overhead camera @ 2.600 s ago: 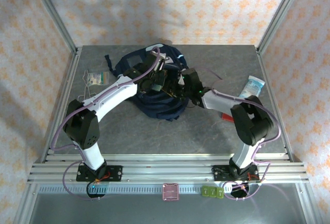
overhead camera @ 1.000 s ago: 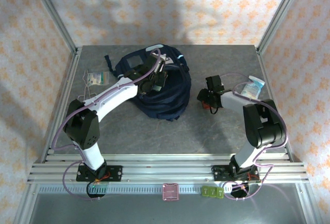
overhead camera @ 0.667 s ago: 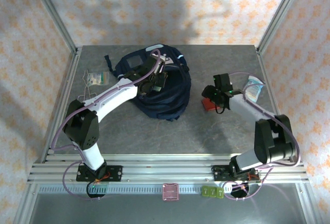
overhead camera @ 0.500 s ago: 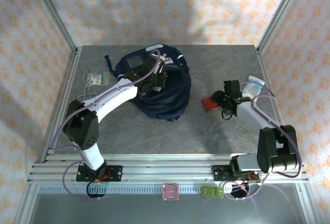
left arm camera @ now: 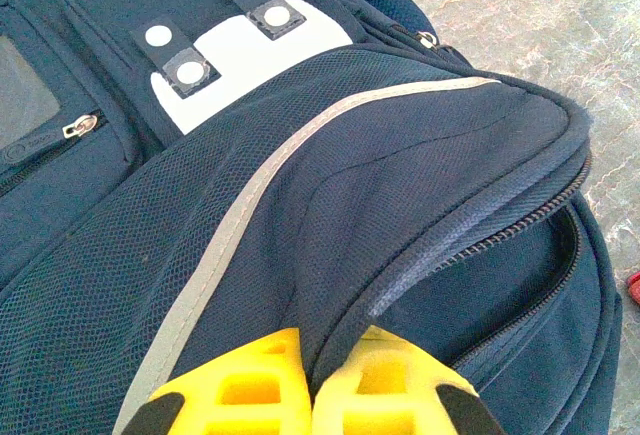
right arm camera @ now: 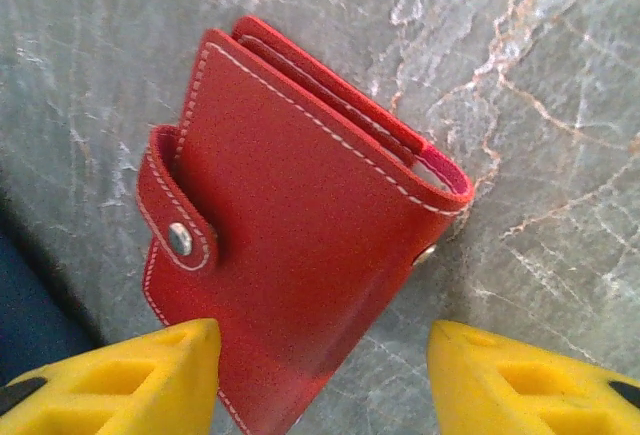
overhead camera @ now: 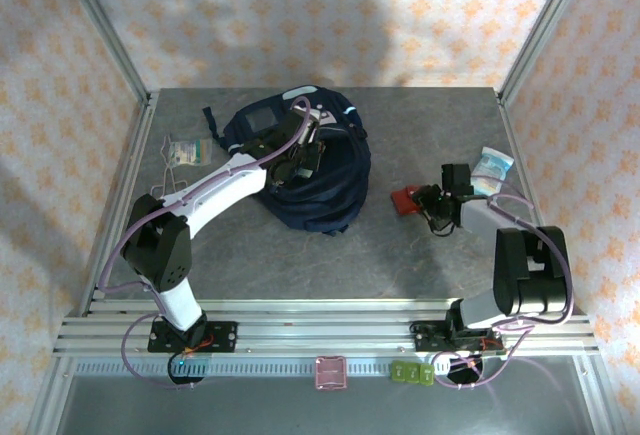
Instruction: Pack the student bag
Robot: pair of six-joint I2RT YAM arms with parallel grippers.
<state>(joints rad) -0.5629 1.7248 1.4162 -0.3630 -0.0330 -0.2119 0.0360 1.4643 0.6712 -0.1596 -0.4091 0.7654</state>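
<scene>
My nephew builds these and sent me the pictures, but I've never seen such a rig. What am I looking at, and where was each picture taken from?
These are two robot arms bolted at the near edge of a grey table. The wide picture comes from a fixed camera above and behind them. The two close-ups come from a camera on each wrist, so the yellow fingers belong to that arm's own hand. On the table lie a navy student bag, a red wallet, a pale packet on the right and a small flat pack on the left. The left hand is shut on a fold of the bag's fabric. The right hand is open over the wallet, holding nothing.
</scene>
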